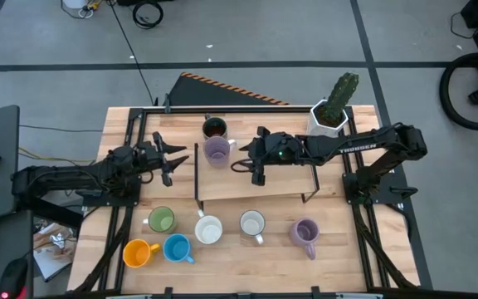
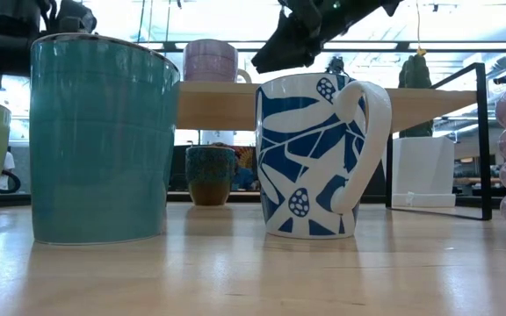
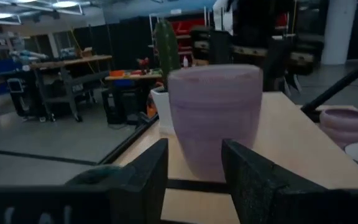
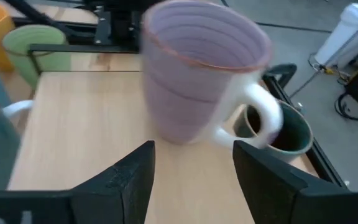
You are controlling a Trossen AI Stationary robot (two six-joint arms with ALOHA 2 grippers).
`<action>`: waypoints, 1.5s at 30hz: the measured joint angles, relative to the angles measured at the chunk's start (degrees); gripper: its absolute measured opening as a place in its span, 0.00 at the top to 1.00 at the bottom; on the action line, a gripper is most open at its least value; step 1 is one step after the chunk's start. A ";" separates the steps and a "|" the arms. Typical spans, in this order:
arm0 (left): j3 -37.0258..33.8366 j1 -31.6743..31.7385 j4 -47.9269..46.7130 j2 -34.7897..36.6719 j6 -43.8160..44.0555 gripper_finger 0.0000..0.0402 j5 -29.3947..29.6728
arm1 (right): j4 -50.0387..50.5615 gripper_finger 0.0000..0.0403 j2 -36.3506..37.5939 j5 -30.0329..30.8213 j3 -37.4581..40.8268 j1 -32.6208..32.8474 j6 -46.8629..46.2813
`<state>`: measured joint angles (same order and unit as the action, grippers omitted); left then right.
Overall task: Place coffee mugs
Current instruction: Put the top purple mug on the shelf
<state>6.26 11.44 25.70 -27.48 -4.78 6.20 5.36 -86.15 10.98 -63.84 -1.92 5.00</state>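
A lavender mug [image 1: 217,151] stands upright on the far left corner of a raised wooden shelf [image 1: 272,183]; it also shows in the left wrist view [image 3: 215,112] and the right wrist view [image 4: 197,74]. My left gripper [image 1: 178,160] is open and level just left of it. My right gripper [image 1: 247,164] is open just right of it, slanting down, the mug's handle [image 4: 260,118] ahead of its fingers. Neither touches the mug. A dark brown mug [image 1: 214,128] stands on the table behind the shelf. Several more mugs stand along the near side: green [image 1: 161,220], orange [image 1: 138,252], blue [image 1: 177,247], teal with a white [image 1: 208,229] [image 1: 251,223] inside, white with a blue pattern, lavender [image 1: 304,234].
A white pot with a green cactus [image 1: 330,112] stands at the far right corner, beside the right arm. The shelf's black frame legs [image 1: 196,178] rise from the table. The shelf top to the right of the lavender mug is bare wood.
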 joint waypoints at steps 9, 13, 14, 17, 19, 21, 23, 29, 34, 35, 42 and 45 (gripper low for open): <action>1.62 0.00 0.67 -2.98 -0.99 0.39 -0.02 | 0.04 0.31 0.00 -0.56 -0.01 -0.45 -0.67; 2.87 0.00 1.01 -4.10 -2.30 0.35 -0.02 | 0.25 0.27 0.00 -0.55 -0.02 -0.45 -0.75; 2.97 0.00 1.35 -4.40 -2.34 0.35 -0.02 | 0.29 0.27 0.00 -0.54 -0.03 -0.29 -0.75; 2.97 0.00 2.50 -5.70 -2.32 0.35 -0.20 | -0.80 0.26 0.00 -0.33 0.84 0.20 -0.76; 2.97 0.00 3.63 -7.08 -2.14 0.35 -0.83 | -1.68 0.26 0.00 -0.26 2.23 0.34 -1.29; 2.99 -0.04 6.26 -8.85 -1.88 0.35 -1.75 | -4.26 0.26 0.00 -0.28 3.82 0.34 -2.22; 3.06 -0.07 8.80 -10.75 -1.87 0.35 -2.41 | -7.15 0.26 0.00 -0.18 5.30 0.32 -2.50; 3.06 0.90 12.98 -15.87 -1.94 0.35 -2.55 | -11.06 0.26 -0.02 0.30 6.42 0.32 -1.06; 3.06 2.78 14.80 -18.59 -1.87 0.35 -6.91 | -11.29 0.26 -0.02 1.52 6.44 -1.55 1.00; 3.06 2.91 15.00 -18.98 -1.89 0.35 -7.77 | -11.27 0.26 -0.02 0.98 6.44 -2.05 1.02; 3.06 2.91 17.16 -21.33 -2.34 0.35 -9.53 | -11.79 0.26 -0.02 -7.05 6.44 -4.26 1.98; 3.06 2.80 18.81 -22.76 -2.27 0.35 -9.78 | -12.00 0.26 -0.02 -8.52 6.44 -5.54 2.22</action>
<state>9.32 14.24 44.50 -50.24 -7.04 -3.58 -6.64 -86.17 2.45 -57.41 -7.47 7.22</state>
